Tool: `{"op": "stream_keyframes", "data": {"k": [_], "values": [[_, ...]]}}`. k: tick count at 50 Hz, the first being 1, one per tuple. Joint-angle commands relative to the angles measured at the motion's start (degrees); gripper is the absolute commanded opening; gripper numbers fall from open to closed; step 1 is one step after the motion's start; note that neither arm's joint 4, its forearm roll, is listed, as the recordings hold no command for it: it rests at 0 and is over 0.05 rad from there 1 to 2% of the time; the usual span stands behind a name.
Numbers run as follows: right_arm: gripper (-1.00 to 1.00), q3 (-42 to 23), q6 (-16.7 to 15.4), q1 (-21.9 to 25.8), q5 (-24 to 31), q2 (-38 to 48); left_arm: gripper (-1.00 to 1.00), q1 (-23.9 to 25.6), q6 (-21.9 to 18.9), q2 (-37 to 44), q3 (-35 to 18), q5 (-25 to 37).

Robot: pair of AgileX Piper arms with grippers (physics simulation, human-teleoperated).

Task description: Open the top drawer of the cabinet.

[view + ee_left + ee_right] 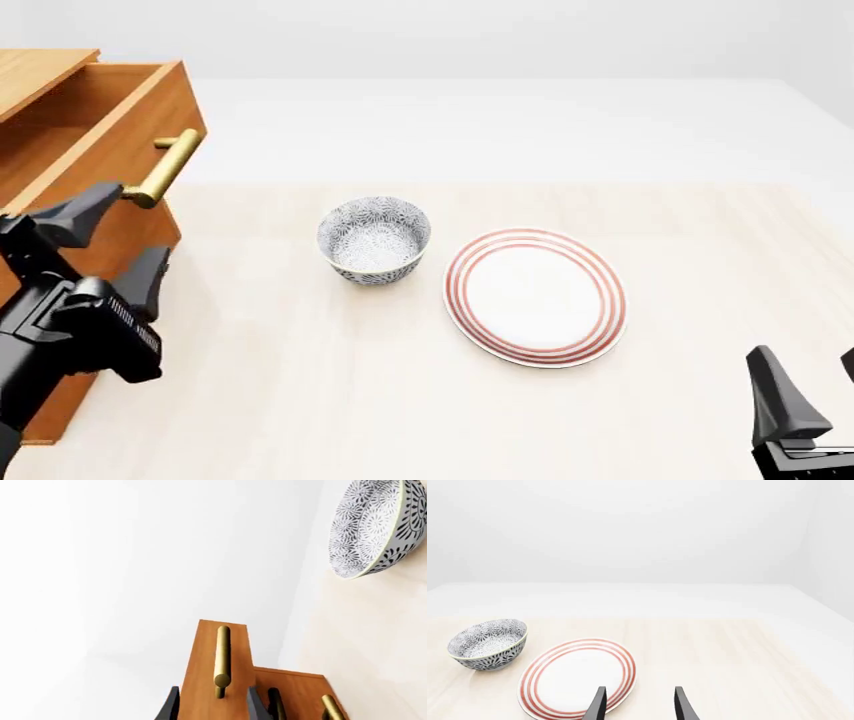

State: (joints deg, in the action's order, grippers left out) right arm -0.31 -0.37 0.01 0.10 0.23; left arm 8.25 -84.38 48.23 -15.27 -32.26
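Note:
The cabinet (40,68) stands at the table's left edge. Its top drawer (134,110) is pulled out, with its inside showing. The drawer's brass bar handle (167,165) is bare. My left gripper (118,245) is open just in front of and below the handle, not touching it. In the left wrist view the handle (222,655) lines up between the open fingertips (172,706) on the drawer front (200,675). My right gripper (805,390) is open and empty at the near right; it also shows in the right wrist view (639,707).
A patterned bowl (375,238) stands mid-table, with a red-ringed white plate (535,295) to its right. Both also show in the right wrist view: the bowl (488,644) and the plate (578,682). A lower drawer front (300,690) with its own brass handle (331,707) shows in the left wrist view.

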Motion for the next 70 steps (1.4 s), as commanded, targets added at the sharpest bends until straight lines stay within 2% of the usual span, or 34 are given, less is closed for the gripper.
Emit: {"op": "stream_keyframes", "data": {"k": [1, 5, 7, 8, 9, 13, 20, 22, 29, 34, 37, 40, 46, 48, 50, 56, 58, 60, 65, 70], "values": [[1.0, 0.0, 0.0, 0.0, 0.0, 0.0, 1.0, 1.1, 6.9, -8.8, -3.8, 10.9], [1.0, 0.0, 0.0, 0.0, 0.0, 0.0, 1.0, 1.6, 11.2, -10.6, -6.4, 14.6], [1.0, 0.0, 0.0, 0.0, 0.0, 0.0, 1.0, 1.1, 11.3, -11.3, -6.0, 15.1], [1.0, 0.0, 0.0, 0.0, 0.0, 0.0, 1.0, 1.0, 13.8, -12.2, -7.2, 16.6], [1.0, 0.0, 0.0, 0.0, 0.0, 0.0, 1.0, 0.8, 14.6, -12.4, -7.7, 17.6], [1.0, 0.0, 0.0, 0.0, 0.0, 0.0, 1.0, 0.4, 17.4, -13.2, -8.6, 19.0], [1.0, 0.0, 0.0, 0.0, 0.0, 0.0, 1.0, -0.4, 24.9, -14.9, -11.1, 22.4], [1.0, 0.0, 0.0, 0.0, 0.0, 0.0, 1.0, -0.7, 28.3, -15.1, -12.5, 24.0], [1.0, 0.0, 0.0, 0.0, 0.0, 0.0, 1.0, -2.0, 32.1, -16.1, -13.4, 25.3], [1.0, 0.0, 0.0, 0.0, 0.0, 0.0, 1.0, -2.9, 38.1, -16.8, -15.4, 27.6], [1.0, 0.0, 0.0, 0.0, 0.0, 0.0, 1.0, -3.8, 38.9, -16.7, -15.6, 27.9], [1.0, 0.0, 0.0, 0.0, 0.0, 0.0, 1.0, -4.6, 42.1, -16.3, -17.7, 30.0], [1.0, 0.0, 0.0, 0.0, 0.0, 0.0, 1.0, -5.5, 44.4, -16.6, -18.9, 32.0], [1.0, 0.0, 0.0, 0.0, 0.0, 0.0, 1.0, -5.1, 47.3, -16.3, -20.4, 33.9], [1.0, 0.0, 0.0, 0.0, 0.0, 0.0, 1.0, -4.4, 47.4, -16.1, -20.6, 33.8], [1.0, 0.0, 0.0, 0.0, 0.0, 0.0, 1.0, -5.2, 52.3, -16.1, -23.9, 38.0], [1.0, 0.0, 0.0, 0.0, 0.0, 0.0, 1.0, -6.3, 55.0, -16.4, -25.5, 40.2], [1.0, 0.0, 0.0, 0.0, 0.0, 0.0, 1.0, -5.7, 54.6, -16.8, -25.4, 40.1], [1.0, 0.0, 0.0, 0.0, 0.0, 0.0, 1.0, -4.5, 60.0, -15.9, -28.7, 42.8], [1.0, 0.0, 0.0, 0.0, 0.0, 0.0, 1.0, -5.2, 60.8, -16.0, -30.4, 44.7]]}}
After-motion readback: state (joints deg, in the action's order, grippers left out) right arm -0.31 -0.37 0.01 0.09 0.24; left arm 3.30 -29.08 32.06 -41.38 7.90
